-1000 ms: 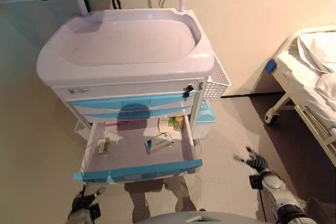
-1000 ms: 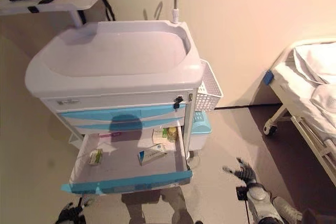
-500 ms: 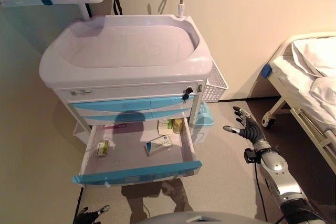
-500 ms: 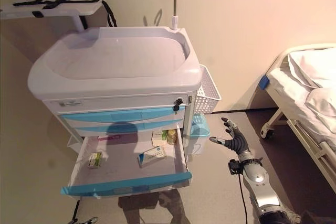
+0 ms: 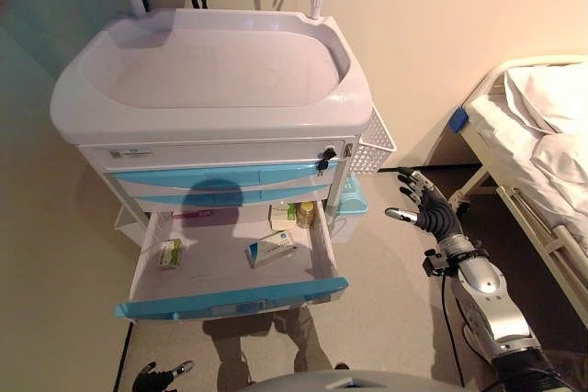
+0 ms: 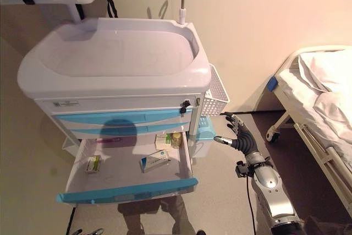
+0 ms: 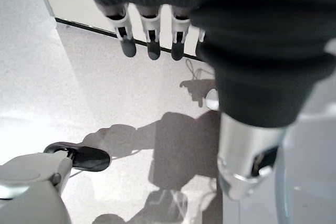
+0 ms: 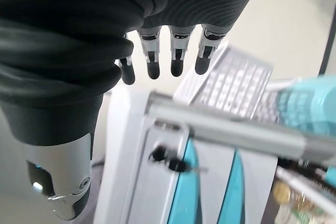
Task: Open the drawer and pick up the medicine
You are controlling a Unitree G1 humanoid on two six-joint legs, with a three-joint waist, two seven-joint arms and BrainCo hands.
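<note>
Medical cart [image 5: 211, 71] stood on pale floor [image 5: 386, 282]. Bottom drawer [image 5: 230, 296] pulled open; small boxes [image 5: 273, 249], bottle [image 5: 304, 215] laid inside. Bed [image 5: 542, 135] stood nearby.

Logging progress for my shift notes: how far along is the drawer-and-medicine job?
Done: the drawer stands pulled out, with medicine boxes and a small bottle lying inside. In hand: nothing; the right hand is open beside the cart, and the left hand hangs low. Left: reaching in and picking up the medicine.

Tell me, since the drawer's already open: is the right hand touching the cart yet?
Apart. In the left eye view, bare floor shows between the open right hand and the cart.
</note>
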